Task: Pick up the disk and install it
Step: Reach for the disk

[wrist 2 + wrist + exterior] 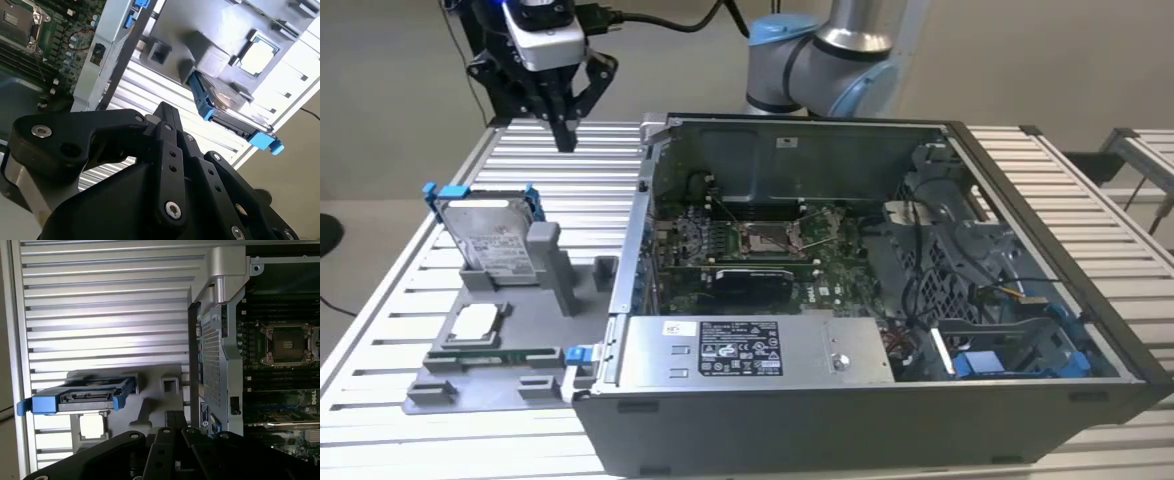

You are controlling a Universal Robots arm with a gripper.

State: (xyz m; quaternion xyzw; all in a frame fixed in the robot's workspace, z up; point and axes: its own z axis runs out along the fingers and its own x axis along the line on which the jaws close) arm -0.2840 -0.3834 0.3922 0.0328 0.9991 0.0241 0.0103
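The 1 arm is at the opening step, the approach for the pick-up. Its tool (566, 138) hangs high over the slatted surface (380, 330), and its 2 fingers look pressed together with nothing between them. The disk (491, 235) is untouched. It stands upright on edge in a grey holder (520, 385), below the tool and well apart from its tips. In both wrist views the blue-framed disk (226, 111) (85, 397) lies out beyond the fingertips.

As I judge it, a grasp calls for the fingers to spread, line up over the disk's upper edge and come straight down without knocking the holder's posts.

Below the tool, past the disk, a small square chip (475, 322) sits in the same holder. The open computer case (720, 430) stands beside the tool and lower, on the exterior view's right, with its grey power box (734, 350) along the near wall. That wall and the box are what a carried disk must clear to get inside.
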